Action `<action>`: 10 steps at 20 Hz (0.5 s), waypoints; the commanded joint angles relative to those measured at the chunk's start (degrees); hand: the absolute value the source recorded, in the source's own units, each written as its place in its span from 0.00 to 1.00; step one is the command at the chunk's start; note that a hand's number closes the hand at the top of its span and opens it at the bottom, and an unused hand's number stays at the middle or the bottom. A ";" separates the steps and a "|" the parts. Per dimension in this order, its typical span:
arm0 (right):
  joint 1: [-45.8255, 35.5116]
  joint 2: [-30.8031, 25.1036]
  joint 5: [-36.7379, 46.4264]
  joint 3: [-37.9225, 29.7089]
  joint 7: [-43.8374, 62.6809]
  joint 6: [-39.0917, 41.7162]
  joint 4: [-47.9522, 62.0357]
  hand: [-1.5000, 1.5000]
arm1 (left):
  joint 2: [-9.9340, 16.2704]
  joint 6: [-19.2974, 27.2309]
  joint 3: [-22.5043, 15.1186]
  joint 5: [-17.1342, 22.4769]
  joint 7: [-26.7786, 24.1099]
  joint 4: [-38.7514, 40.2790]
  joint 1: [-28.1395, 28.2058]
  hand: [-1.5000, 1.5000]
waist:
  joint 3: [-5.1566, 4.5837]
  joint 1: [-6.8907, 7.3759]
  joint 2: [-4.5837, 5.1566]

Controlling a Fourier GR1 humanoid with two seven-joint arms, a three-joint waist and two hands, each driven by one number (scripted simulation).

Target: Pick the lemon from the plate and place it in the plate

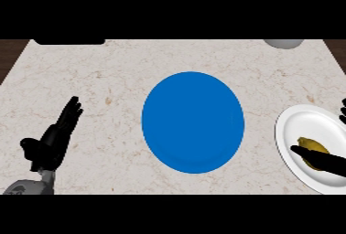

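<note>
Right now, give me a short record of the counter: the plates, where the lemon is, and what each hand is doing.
blue plate: middle of the counter, nothing on it
white plate: right edge of the view, partly cut off
lemon: on the white plate
right hand: over the white plate, at the lemon; grip not clear
left hand: open, fingers straight, resting at the left, holding nothing
task state: lemon not yet on the blue plate

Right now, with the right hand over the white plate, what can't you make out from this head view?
- Lemon: partly covered by the right hand; whether it is gripped is unclear.
- Right hand: cut off by the right edge, finger pose unreadable.
- White plate: right side runs off the edge.
- Pale round thing at the top: mostly cut off, unidentifiable.
</note>
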 commanded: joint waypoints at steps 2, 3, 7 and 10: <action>2.97 -9.35 2.32 -0.27 13.77 6.49 -6.96 0.00 | -1.16 0.71 -1.09 -1.95 -0.70 -0.95 1.70 0.50 | -0.03 0.14 -0.11; 2.87 -11.53 -0.16 -1.10 12.89 10.84 -3.20 0.00 | -0.28 -1.30 0.39 -0.43 -2.27 0.75 2.41 0.50 | -0.02 0.41 0.04; 2.87 -18.09 -2.09 0.02 20.23 19.70 -5.24 0.00 | -0.84 -1.91 1.70 -0.23 -2.46 4.49 -1.55 0.50 | -0.07 0.17 0.24; 2.95 -17.53 -4.40 0.19 25.20 22.80 -8.04 0.00 | -1.41 -2.17 2.03 -1.40 -1.94 6.71 -4.17 0.50 | 0.01 -0.01 0.16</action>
